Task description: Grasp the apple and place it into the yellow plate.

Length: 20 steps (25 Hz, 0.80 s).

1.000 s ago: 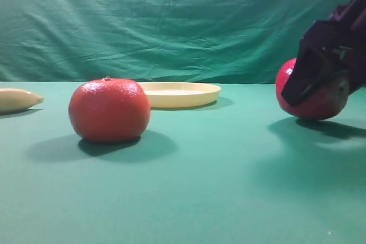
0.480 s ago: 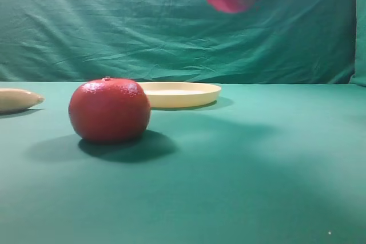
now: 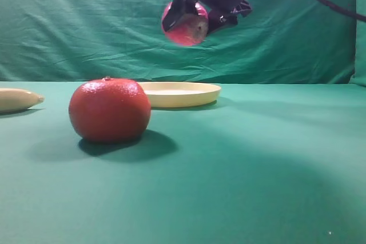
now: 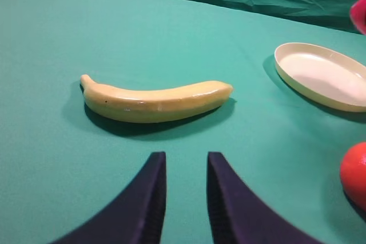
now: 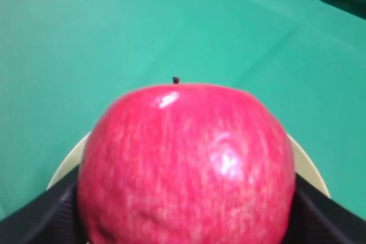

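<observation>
The right gripper [image 3: 191,18] hangs high in the air over the far part of the table, its dark fingers spread wide around the apple [image 3: 186,24], which they clamp on both sides. From the right wrist view the apple [image 5: 186,167] fills the frame, glossy magenta-red, with the pale rim of the yellow plate [image 5: 66,164] showing just behind it on either side, so the fruit seems to sit roughly above the plate, though I cannot judge the height. The yellow plate [image 3: 189,92] rests on the green cloth [image 3: 257,170], far and right of the orange-red fruit [image 3: 110,110]. The left gripper [image 4: 186,198] hovers with its fingers narrow and nothing between them, near a banana [image 4: 154,101] at the left.
</observation>
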{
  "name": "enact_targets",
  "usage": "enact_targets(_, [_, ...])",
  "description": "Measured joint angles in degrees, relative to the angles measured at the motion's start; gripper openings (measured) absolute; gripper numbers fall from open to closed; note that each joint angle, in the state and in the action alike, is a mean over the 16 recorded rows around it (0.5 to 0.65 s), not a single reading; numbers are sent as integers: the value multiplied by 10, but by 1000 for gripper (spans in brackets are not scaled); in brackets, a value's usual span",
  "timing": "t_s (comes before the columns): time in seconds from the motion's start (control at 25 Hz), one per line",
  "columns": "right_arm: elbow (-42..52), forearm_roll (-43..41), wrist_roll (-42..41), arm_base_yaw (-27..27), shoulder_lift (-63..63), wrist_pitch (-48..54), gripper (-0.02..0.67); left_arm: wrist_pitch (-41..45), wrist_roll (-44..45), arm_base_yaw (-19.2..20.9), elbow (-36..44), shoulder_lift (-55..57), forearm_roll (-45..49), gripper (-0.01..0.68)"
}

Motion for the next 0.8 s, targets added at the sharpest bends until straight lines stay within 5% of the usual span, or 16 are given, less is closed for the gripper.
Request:
enact_targets(0.4, [0, -1, 1, 2, -45, 16, 601, 0, 0, 0, 0, 0, 0, 157])
enact_targets(0.6, [20, -1, 1, 2, -117, 19, 487, 0, 0, 0, 0, 0, 0, 157])
enact_targets(0.8, [69, -1, 2, 2, -213, 20, 299, 0, 0, 0, 0, 0, 0, 157])
